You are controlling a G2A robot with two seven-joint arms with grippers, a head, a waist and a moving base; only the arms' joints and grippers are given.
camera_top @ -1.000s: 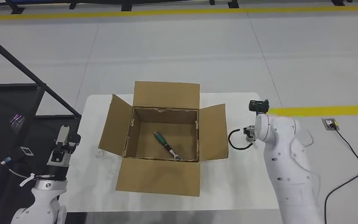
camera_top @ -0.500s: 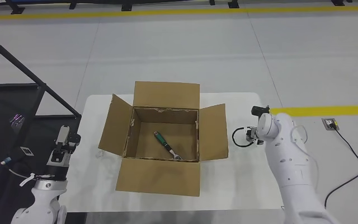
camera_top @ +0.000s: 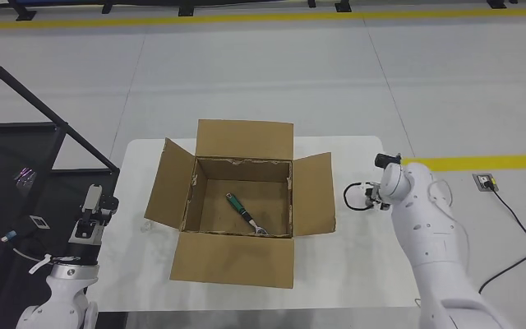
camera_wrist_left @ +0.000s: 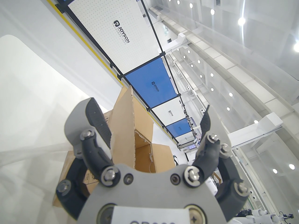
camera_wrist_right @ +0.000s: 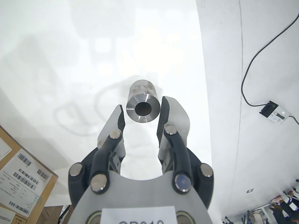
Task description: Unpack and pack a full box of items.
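Outward, toward the table's [camera_top: 353,271] right edge, is where the right gripper [camera_wrist_right: 141,106] and its wrist have drifted over the last second. Everything else lies as it did.

At the left edge of the table the left gripper [camera_wrist_left: 149,113] hangs released, fingers spread wide and holding nothing, aimed upward over the box. The cardboard box [camera_top: 234,259] sits mid-table with all four flaps folded out. On its floor lies a wrench [camera_top: 245,214], its long axis on a diagonal, with the green handle toward the far left corner and the metal head toward the near right.

Right of the box, the right gripper is unclenched, one finger on each side of a metal cylinder [camera_wrist_right: 143,101] and a clear gap on one side. The cylinder stands upright on the bare tabletop, long axis vertical, bore pointing up at the wrist.

Whether this is a set-down or a pick-up cannot be told. Either way, the gripper should travel straight along that vertical axis. A sideways nudge could tip smooth round steel and set it rolling, so any squeeze should land square on the curved wall.
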